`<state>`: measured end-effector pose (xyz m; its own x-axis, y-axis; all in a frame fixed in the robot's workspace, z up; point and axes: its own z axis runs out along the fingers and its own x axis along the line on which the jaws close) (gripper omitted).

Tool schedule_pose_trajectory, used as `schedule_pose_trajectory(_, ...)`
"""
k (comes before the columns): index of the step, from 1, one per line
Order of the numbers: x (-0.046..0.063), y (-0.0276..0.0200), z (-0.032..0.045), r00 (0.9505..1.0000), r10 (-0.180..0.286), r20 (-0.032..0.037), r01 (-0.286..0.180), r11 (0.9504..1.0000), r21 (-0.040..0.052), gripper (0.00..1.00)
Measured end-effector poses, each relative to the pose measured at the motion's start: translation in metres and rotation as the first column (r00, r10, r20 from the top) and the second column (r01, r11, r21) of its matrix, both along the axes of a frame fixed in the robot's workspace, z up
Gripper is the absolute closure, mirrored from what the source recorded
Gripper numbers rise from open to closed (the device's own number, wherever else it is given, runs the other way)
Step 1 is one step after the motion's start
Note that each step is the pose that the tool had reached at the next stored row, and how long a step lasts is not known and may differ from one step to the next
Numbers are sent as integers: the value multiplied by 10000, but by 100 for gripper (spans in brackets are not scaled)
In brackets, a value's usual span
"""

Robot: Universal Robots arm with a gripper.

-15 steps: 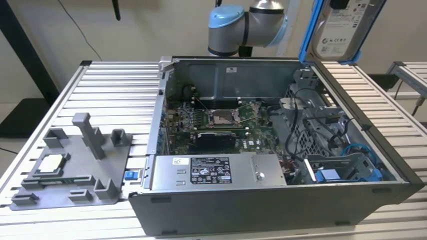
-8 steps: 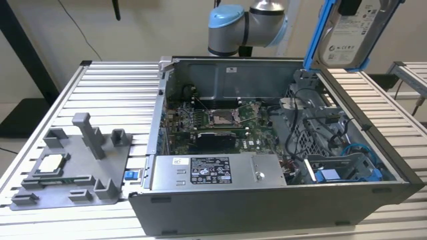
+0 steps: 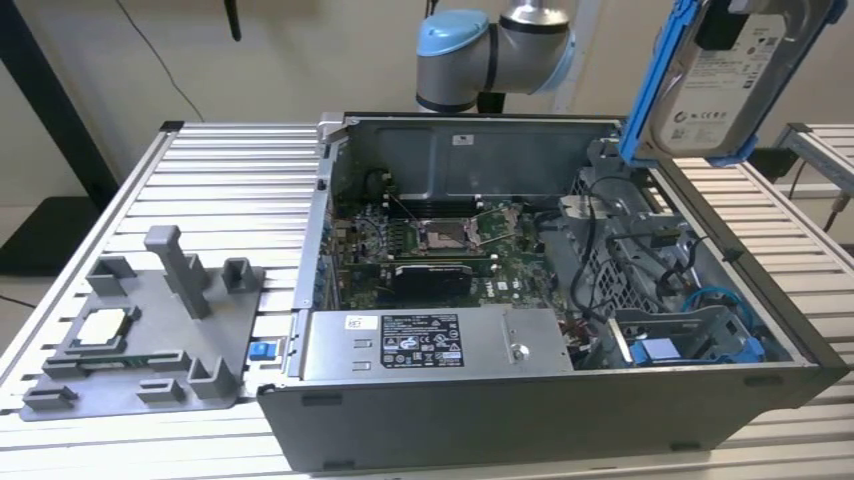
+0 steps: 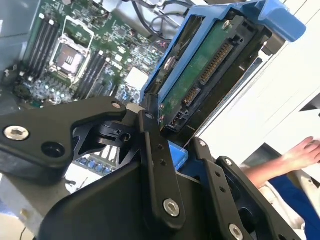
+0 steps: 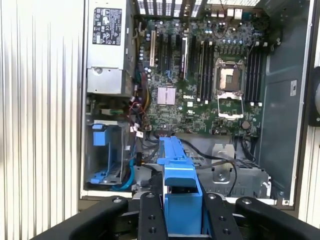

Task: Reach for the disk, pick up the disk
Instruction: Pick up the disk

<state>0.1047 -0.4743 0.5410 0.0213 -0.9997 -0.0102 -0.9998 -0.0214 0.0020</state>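
Disk [image 3: 727, 85] hangs in our pincer [image 5: 181, 215], pinched on its blue frame, raised clear above the computer case [image 3: 534, 420].

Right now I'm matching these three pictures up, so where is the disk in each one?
Exterior view: disk held aloft at the upper right, above the open computer case.
Second wrist view: disk upper centre, circuit side showing, gripper shut on it.
First wrist view: disk edge-on, bottom centre.
Shared landmark: motherboard.
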Motion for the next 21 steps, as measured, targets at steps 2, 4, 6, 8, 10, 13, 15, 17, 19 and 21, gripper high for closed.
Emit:
schedule_pose_trajectory(2,0,-51,-18,10000,0,0,0,10000,-1,100)
schedule_pose_trajectory(4,0,-105,-38,10000,0,0,0,10000,0,100)
schedule_pose_trajectory(6,0,-163,-54,10000,0,0,0,10000,0,100)
schedule_pose_trajectory(8,0,-232,-73,10000,0,0,0,10000,1,100)
schedule_pose_trajectory(10,0,-307,-92,10000,0,0,0,10000,1,100)
schedule_pose_trajectory(13,0,-439,-128,10000,1,-1,-1,10000,8,100)
schedule_pose_trajectory(15,0,-527,-158,10000,0,0,0,10000,15,100)
schedule_pose_trajectory(17,-1,-610,-196,10000,-1,0,1,10000,23,100)
schedule_pose_trajectory(19,-3,-678,-233,10000,0,0,0,10000,26,100)
schedule_pose_trajectory(21,-6,-734,-268,10000,1,0,-1,10000,26,100)
